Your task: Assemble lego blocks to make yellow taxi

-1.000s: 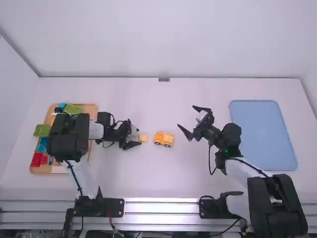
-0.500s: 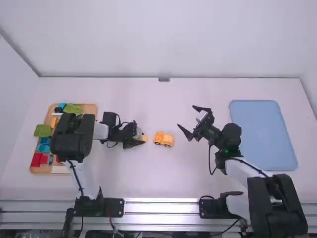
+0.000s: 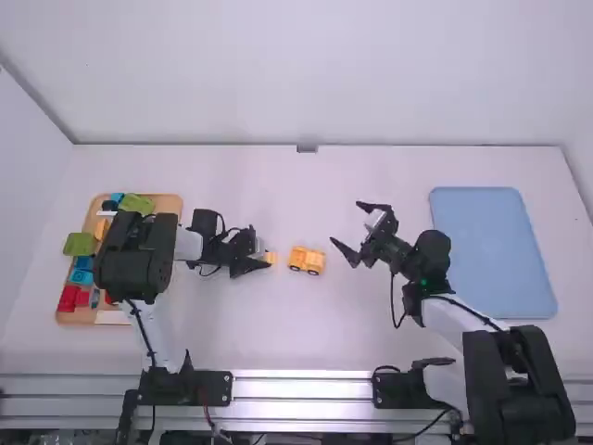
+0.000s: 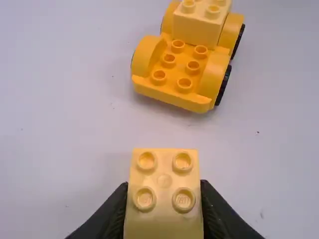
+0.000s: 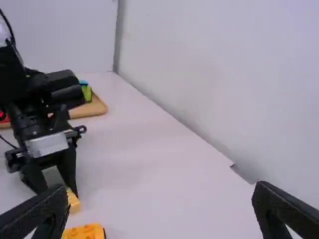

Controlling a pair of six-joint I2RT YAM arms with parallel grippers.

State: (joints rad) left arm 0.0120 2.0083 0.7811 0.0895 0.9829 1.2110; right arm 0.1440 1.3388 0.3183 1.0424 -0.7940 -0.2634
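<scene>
My left gripper (image 3: pixel 257 262) is low over the table, left of the car base (image 3: pixel 306 260), shut on a pale yellow block (image 3: pixel 271 258). In the left wrist view, the left gripper (image 4: pixel 163 209) has the studded block (image 4: pixel 164 194) between its fingers, apart from the wheeled car base (image 4: pixel 174 74), which carries another pale yellow block (image 4: pixel 199 22) on one end. To the right of the car stands my right gripper (image 3: pixel 345 224), open with nothing between its fingers; the right wrist view shows this right gripper (image 5: pixel 159 214) spread wide, the car base (image 5: pixel 84 231) near its left finger.
A wooden tray (image 3: pixel 173 203) with green, blue, red and yellow blocks lies at the left, partly beneath the left arm. At the right is a blue tray (image 3: pixel 491 250). A wall stands behind the table.
My left gripper, holding the block, has moved slightly right toward the car, mostly in the first half second. The right gripper has shifted a touch left. The car has stayed put.
</scene>
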